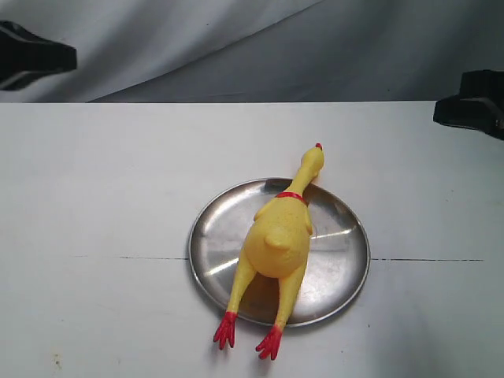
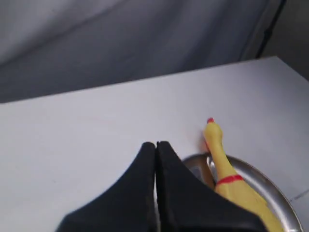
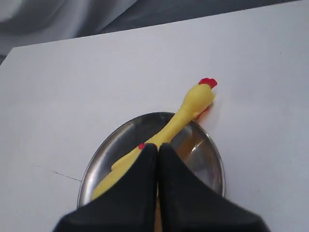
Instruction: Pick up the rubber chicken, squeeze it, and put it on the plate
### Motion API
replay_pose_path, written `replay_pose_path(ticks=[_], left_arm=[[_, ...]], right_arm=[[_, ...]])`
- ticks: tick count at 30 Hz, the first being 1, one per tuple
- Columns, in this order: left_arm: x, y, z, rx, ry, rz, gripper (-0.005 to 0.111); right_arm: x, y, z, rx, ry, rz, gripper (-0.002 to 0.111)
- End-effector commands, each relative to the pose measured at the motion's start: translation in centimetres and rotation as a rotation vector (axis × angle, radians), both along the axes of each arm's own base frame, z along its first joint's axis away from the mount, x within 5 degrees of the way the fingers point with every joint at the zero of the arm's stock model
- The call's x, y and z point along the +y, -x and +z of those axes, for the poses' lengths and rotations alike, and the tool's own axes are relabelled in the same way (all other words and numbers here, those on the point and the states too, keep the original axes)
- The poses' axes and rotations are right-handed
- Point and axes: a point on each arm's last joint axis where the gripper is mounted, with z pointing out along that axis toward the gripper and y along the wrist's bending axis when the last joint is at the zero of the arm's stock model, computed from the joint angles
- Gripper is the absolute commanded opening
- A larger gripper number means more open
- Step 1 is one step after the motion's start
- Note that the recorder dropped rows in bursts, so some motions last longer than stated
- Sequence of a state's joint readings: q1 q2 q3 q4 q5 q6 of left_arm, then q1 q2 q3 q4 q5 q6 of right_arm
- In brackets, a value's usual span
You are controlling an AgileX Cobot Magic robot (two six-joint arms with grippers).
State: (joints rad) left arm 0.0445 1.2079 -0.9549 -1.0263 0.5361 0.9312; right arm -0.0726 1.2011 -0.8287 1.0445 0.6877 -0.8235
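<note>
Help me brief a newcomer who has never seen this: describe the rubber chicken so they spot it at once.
On the white table sits one round silver plate, near the middle. Across it lies the rubber chicken, head and feet overhanging opposite rims. It is the only yellow thing: long, with a thin neck, red collar and red feet.

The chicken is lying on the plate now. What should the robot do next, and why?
Probably just settle both arms at rest; the job looks done. The rubber chicken already lies on the plate, only head and feet past its rim, and the left fingers and right fingers are shut, empty, clear of it.
</note>
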Motion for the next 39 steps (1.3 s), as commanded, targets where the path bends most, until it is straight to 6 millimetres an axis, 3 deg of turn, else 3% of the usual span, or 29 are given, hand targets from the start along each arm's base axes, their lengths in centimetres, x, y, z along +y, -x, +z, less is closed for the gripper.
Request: replay_pose_path(ticks=[1,9,15,21,23,31,39], left_arm=[[1.0,2.7,2.4,-0.144,-0.034,0.101,0.0],[1.6,7.7,3.9,-0.312,-0.04,0.211,0.0],[1.9,10.8,6.2,-0.467,-0.052,0.267,0.0],[2.3,13.9,7.4,-0.594,-0.093,0.329,0.0],[2.6,14.8,7.2,-0.631,-0.107,0.369,0.0],[3.4,15.8,1.5,-0.585,-0.069,0.473,0.0],[4.0,15.9,0.6,-0.617,-0.105,0.535,0.0]], right_arm=[[-0.5,1.3,2.1,-0.137,0.056,-0.04,0.0],[-1.3,8.1,8.6,-0.534,0.217,-0.167,0.0],[-0.8,12.7,10.9,-0.7,0.193,-0.181,0.0],[0.3,16.7,11.7,-0.784,0.164,-0.095,0.0],[0.4,17.8,11.9,-0.821,0.159,-0.076,0.0],[-0.6,21.9,11.9,-0.902,0.257,-0.173,0.0],[-1.0,24.7,11.3,-0.932,0.289,-0.208,0.0]])
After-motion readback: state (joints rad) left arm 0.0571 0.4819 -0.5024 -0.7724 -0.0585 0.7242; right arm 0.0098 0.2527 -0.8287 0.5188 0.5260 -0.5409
